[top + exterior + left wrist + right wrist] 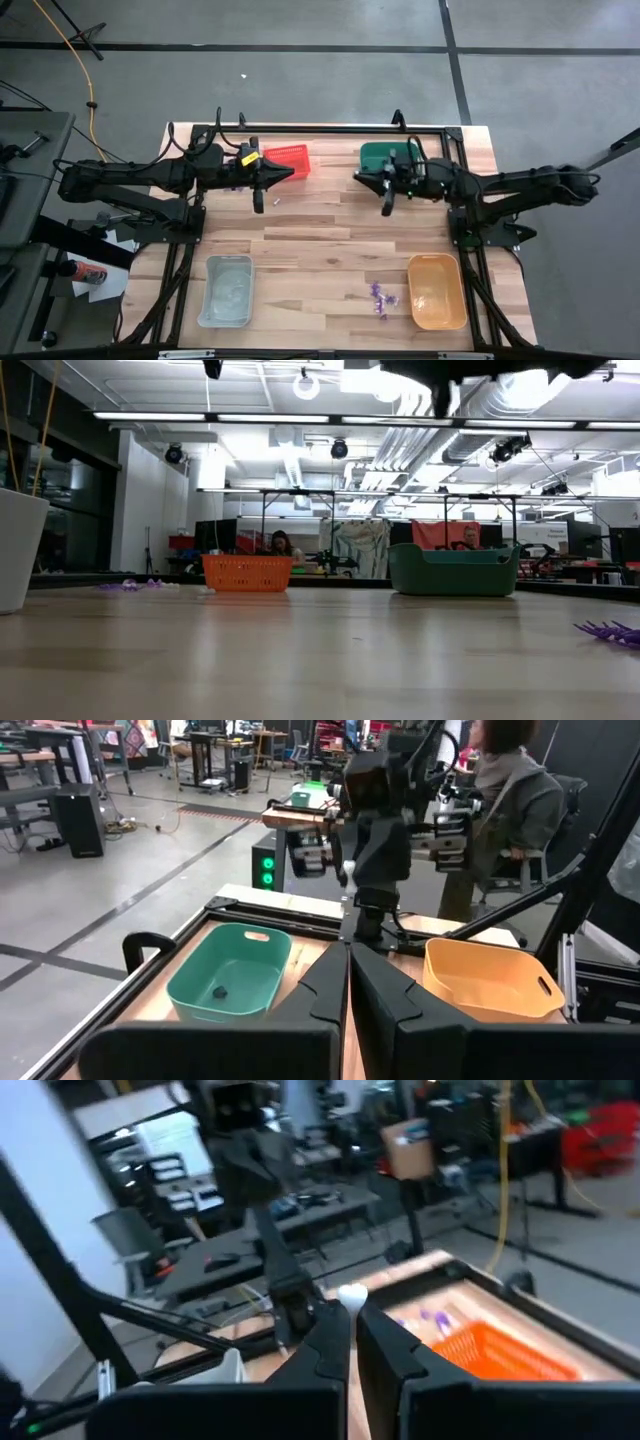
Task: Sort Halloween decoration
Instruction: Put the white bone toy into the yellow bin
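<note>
Several tiny purple trinkets (378,297) lie on the table between the clear bin (228,290) and the orange bin (436,290); the low view shows them at the right (608,630). A few more purple ones (435,1318) lie beside the red bin (287,160). A small dark one (218,990) sits on the floor of the green bin (385,157). My left gripper (258,203) hangs shut, raised, near the red bin. My right gripper (387,207) hangs shut, raised, near the green bin. A small white thing (352,1293) shows just past its fingertips. My right gripper (355,1320) has the small white thing right at its free ends in the right wrist view. I cannot tell whether the fingers touch it or whether it lies on the table beyond them. My left gripper touches nothing.
A small white bit (276,199) lies on the table just right of my left gripper. The red and green bins stand at the far edge, the clear and orange bins at the near edge. Bare wood lies between the two rows. People sit beyond the table (510,800).
</note>
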Controlling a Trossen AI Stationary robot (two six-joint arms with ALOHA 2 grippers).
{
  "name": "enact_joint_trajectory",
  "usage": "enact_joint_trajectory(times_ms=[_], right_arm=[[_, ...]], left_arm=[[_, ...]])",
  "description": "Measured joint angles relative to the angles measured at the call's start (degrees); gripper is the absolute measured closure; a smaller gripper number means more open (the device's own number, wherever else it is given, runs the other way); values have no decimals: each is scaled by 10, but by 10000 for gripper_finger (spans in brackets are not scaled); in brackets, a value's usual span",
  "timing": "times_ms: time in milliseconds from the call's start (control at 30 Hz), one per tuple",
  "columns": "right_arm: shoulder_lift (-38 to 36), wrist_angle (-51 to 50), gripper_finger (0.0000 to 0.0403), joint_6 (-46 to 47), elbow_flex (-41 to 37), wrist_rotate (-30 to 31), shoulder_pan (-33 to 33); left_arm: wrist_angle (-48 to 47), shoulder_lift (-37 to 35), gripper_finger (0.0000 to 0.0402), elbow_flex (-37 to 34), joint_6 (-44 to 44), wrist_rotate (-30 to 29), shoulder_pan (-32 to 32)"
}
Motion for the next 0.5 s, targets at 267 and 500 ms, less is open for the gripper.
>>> enact_joint_trajectory(times_ms=[267, 500], right_arm=[[42, -20, 403, -66, 78, -41, -19], [41, -26, 403, -64, 81, -43, -18]], left_arm=[[0, 0, 396, 0, 0, -2, 0], [0, 0, 396, 0, 9, -3, 0]])
